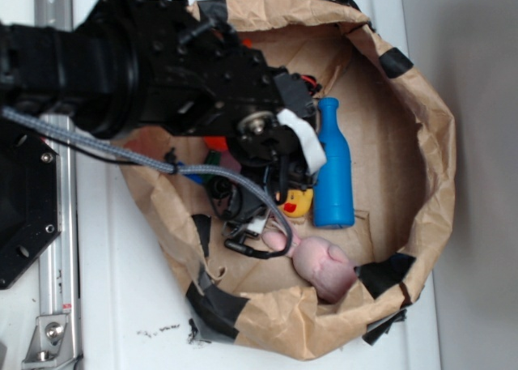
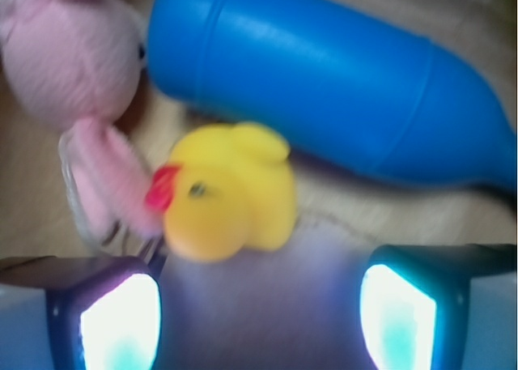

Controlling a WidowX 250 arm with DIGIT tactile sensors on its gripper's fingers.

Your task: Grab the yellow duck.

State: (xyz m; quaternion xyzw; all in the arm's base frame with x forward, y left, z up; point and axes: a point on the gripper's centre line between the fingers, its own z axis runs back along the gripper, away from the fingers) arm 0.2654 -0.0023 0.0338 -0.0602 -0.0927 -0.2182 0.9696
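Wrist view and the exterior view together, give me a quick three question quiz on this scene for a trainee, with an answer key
1. True or false: in the wrist view the yellow duck is already clamped between the end effector fingers.
2. Multiple choice: what lies right alongside the duck, on the far side from the fingers? A) the blue bottle B) a carrot toy C) a metal spoon
3. Short answer: which soft toy does the duck's red beak point toward?

Key
1. False. The fingers are open, with the duck beyond the tips.
2. A.
3. The pink plush bunny; all three items lie inside the brown paper bag.
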